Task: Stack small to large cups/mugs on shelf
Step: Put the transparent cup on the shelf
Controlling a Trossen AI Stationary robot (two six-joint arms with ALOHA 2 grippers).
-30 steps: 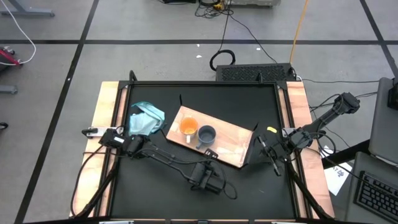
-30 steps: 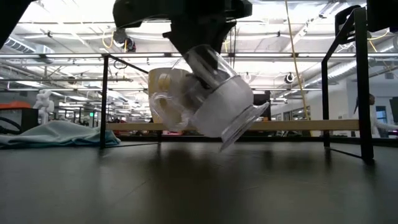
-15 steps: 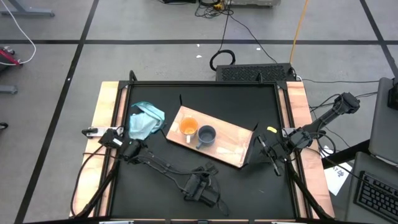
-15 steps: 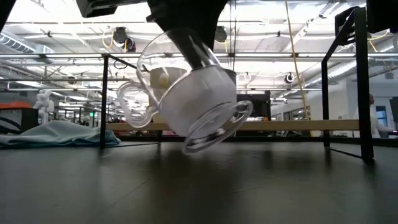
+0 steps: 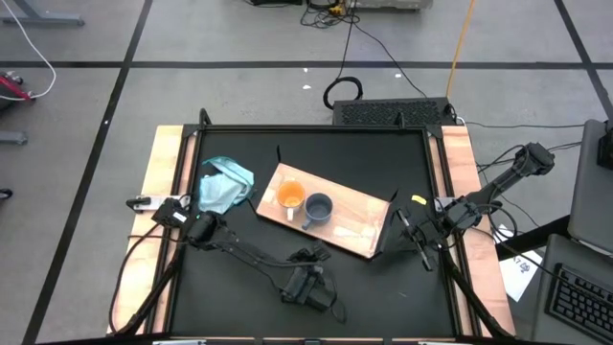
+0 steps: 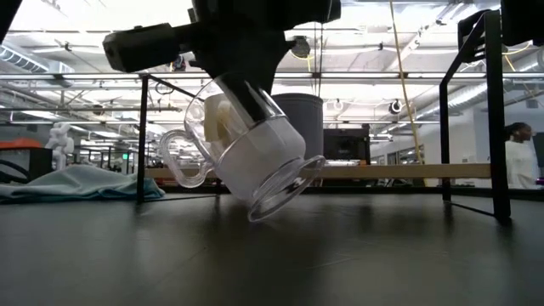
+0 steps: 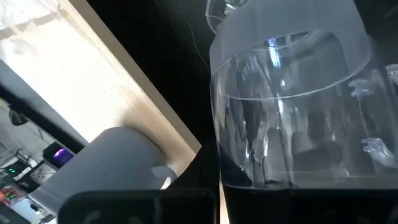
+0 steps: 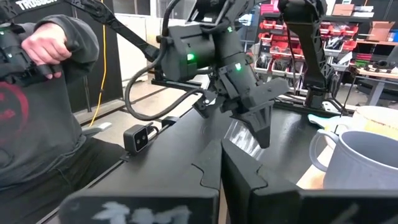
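— Where's the clear cup [image 6: 246, 149]?
— Clamped in the left gripper [image 5: 305, 285], tilted above the black tabletop [image 5: 383, 287]; the shelf [image 5: 359, 225] lies farther back.
— The right gripper [image 5: 414, 232]?
— Pinched together on nothing, waiting beside the shelf's end.

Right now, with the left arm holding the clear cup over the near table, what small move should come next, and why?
Probably carry it toward the shelf. The left gripper is shut on the clear cup, which hangs tilted just above the black tabletop, short of the board where the orange mug and blue-grey mug sit. The right gripper waits shut at the table's right edge.
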